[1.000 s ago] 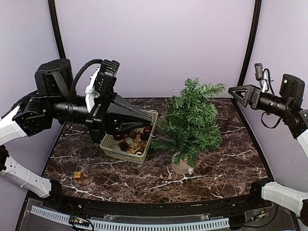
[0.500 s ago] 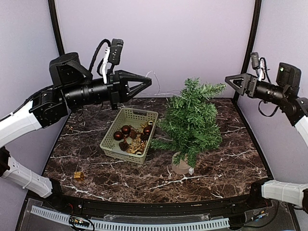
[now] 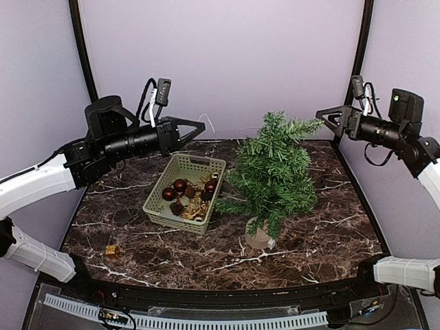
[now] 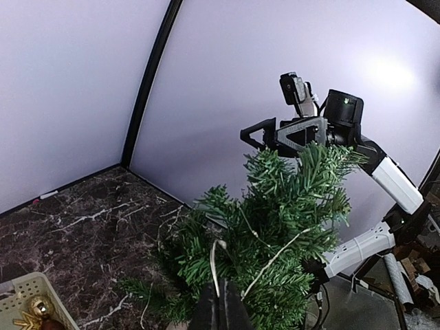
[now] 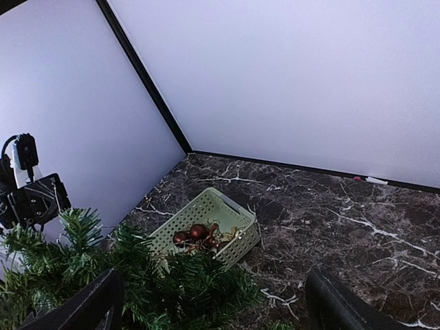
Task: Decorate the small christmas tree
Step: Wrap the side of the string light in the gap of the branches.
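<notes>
White thin strand (image 4: 273, 259), clenched in my left gripper (image 4: 220, 306), runs into bushy green fir tree (image 4: 275, 220); tug may topple it. Right gripper (image 3: 328, 122) agape, empty.

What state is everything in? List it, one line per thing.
left gripper: shut on a thin white strand running to the tree.
right gripper: open, empty, raised beside the treetop.
small christmas tree: upright on its base, no baubles seen on it.
basket: upright, holding red baubles.
gold ornament: lying loose on the table.
</notes>
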